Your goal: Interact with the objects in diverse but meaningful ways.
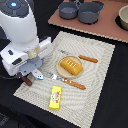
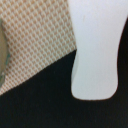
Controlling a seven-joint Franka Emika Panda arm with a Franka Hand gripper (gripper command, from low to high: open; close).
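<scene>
The orange-yellow ridged bread block lies on a small tan plate in the middle of the woven placemat. The yellow flat packet lies near the mat's front edge. My gripper is low over the mat's corner at the exterior view's left, mostly hidden under the white arm. The white-and-blue piece and the brown stick lie right at it. Two grey-blue pots stand at the back. In the wrist view a blurred white shape fills much of the picture's right half over mat and black table.
An orange-handled fork and an orange-handled knife lie beside the plate. The pots stand on a brown board at the back. A pale bowl stands at the exterior view's far right. The black table surrounds the mat.
</scene>
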